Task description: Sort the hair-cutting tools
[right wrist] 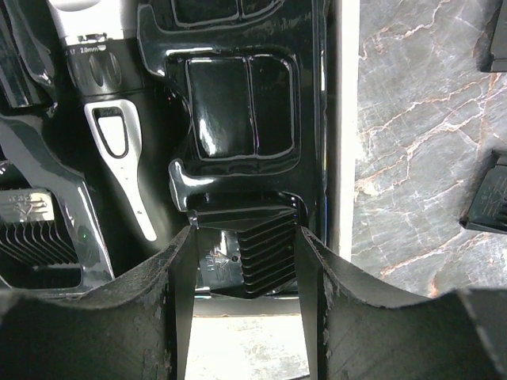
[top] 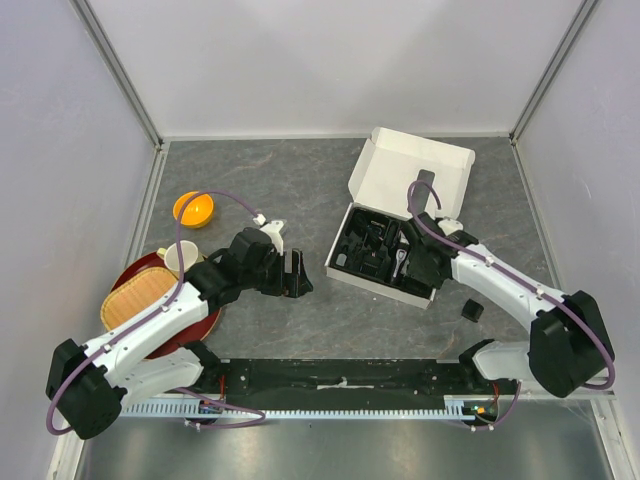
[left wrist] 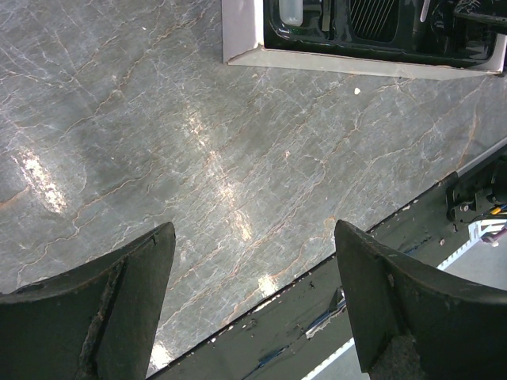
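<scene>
My right gripper [right wrist: 245,245] hangs over the black tray [right wrist: 230,103] of the white box [top: 360,275] and is shut on a ribbed black guard comb [right wrist: 265,253], one finger on each side. The black-and-silver clipper [right wrist: 103,87] lies in the tray to its left, with another guard comb [right wrist: 32,237] beside it. Two more black guard combs [right wrist: 489,202] [right wrist: 495,51] lie on the table right of the box; one shows in the top view [top: 472,310]. My left gripper [left wrist: 253,237] is open and empty above bare table, left of the box [top: 297,275].
An orange bowl [top: 194,209] sits at the far left. A white cup [top: 180,257] and a wicker basket [top: 140,298] rest on a red plate [top: 205,322] under my left arm. The box lid [top: 410,170] stands open at the back.
</scene>
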